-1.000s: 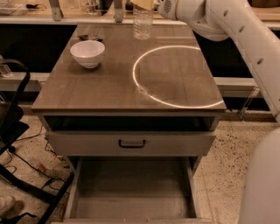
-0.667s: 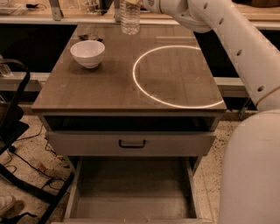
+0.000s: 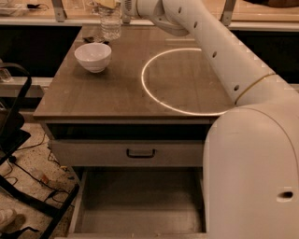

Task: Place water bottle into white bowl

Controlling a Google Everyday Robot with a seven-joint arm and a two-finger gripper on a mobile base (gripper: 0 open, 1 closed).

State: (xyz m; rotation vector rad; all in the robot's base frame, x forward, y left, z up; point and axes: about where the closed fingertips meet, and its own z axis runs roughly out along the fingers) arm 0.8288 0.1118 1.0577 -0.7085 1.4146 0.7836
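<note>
- The water bottle (image 3: 111,24) and the gripper (image 3: 108,5) holding it have shifted left along the back of the table since the earlier frames, and are now nearer the white bowl (image 3: 93,56)
- The gripper sits at the top edge of the view, clamped on the bottle's upper part, with the cap out of sight
- The bottle hangs upright, its base over the back-left part of the table (image 3: 117,93); I cannot tell whether it touches the wood
- The bowl stands upright just in front of the bottle and slightly to its left, apart from it
- The white arm (image 3: 219,51) runs from the gripper to the lower right
- A bright ring of light (image 3: 143,83) lies on the table top, right of the bowl
- Below, one drawer (image 3: 140,153) is closed and the lower drawer (image 3: 140,205) is pulled out
</note>
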